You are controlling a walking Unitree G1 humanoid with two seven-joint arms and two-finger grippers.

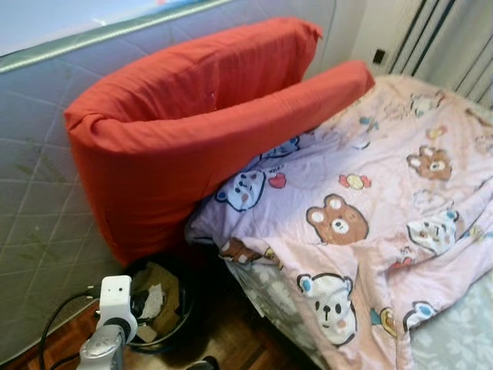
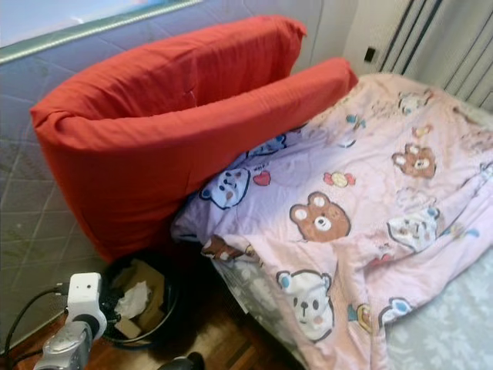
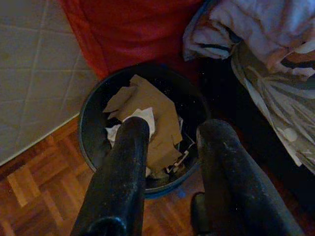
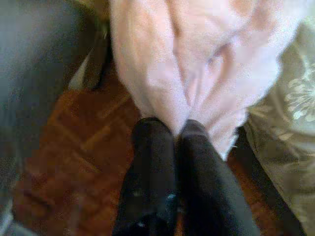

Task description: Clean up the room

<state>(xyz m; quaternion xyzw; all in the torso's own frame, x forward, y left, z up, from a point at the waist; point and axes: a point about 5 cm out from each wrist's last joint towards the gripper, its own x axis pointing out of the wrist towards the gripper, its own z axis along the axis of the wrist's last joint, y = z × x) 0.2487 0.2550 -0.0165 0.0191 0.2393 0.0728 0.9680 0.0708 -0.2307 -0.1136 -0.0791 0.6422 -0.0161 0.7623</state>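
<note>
I am gripping the blanket [image 4: 197, 64] edge in my right claw [image 4: 176, 129], left claw [image 3: 172, 132] hanging released over the bin [image 3: 91, 123]; straightening it across the bed [image 1: 454, 339] likely follows.

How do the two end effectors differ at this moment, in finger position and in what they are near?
The left end effector has its fingers apart and holds nothing; the right end effector has its fingers pressed together on a fold of the pink blanket. The left one hangs above the dark waste bin filled with paper scraps; the right one is at the bed's edge, above the wooden floor. Both have long black fingers.
</note>
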